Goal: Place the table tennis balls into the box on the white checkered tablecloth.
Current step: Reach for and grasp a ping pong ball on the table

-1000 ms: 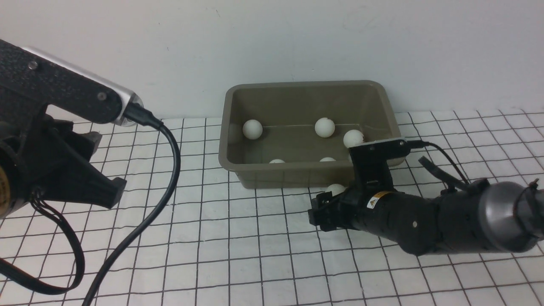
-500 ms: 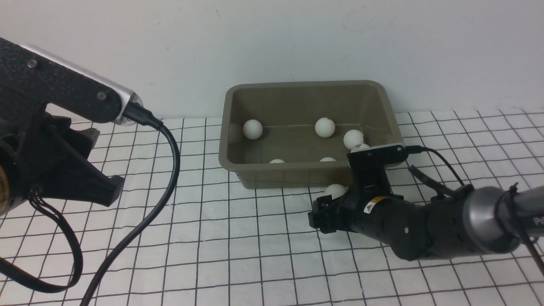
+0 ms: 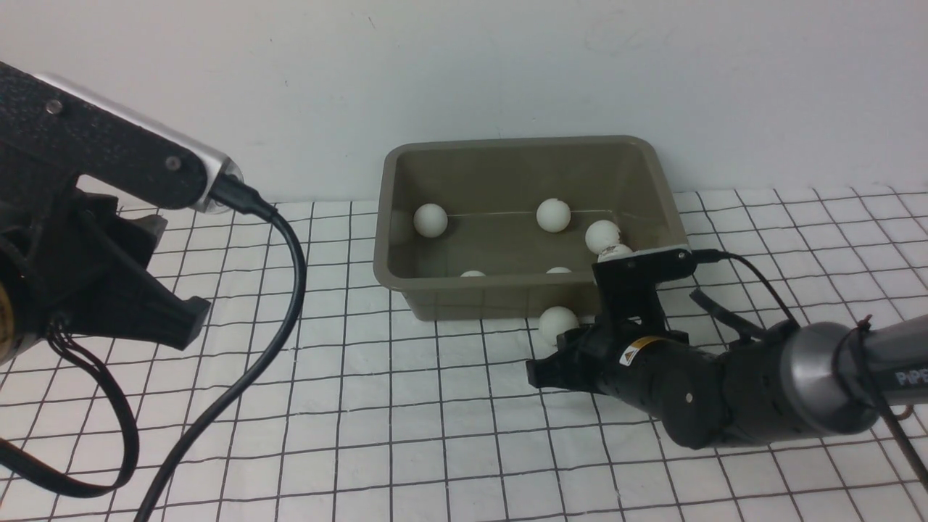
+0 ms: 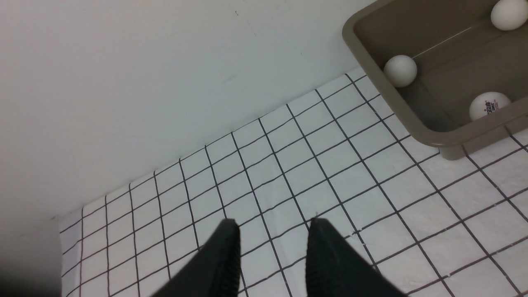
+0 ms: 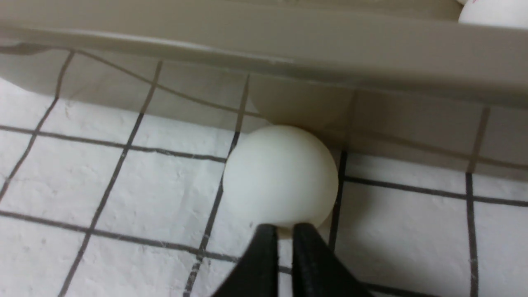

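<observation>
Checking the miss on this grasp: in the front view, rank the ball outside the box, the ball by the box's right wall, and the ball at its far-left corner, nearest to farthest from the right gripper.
1. Ball outside the box, on the cloth against its near wall, just beyond the right gripper.
2. Ball by the right wall, inside the box.
3. Far-left ball, inside.

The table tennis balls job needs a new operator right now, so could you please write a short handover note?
Left claw: open, empty, held above the tablecloth away from the box.
Right claw: shut and empty; its tips sit just short of the last ball, not around it.
Done: six balls appear to lie in the box, one partly hidden behind the right wrist.
Left: the last ball rests on the cloth against the box's near wall. Reopen the right claw, probably reach further so that the fingers straddle the ball, grip it, lift it over the rim and drop it in.
</observation>
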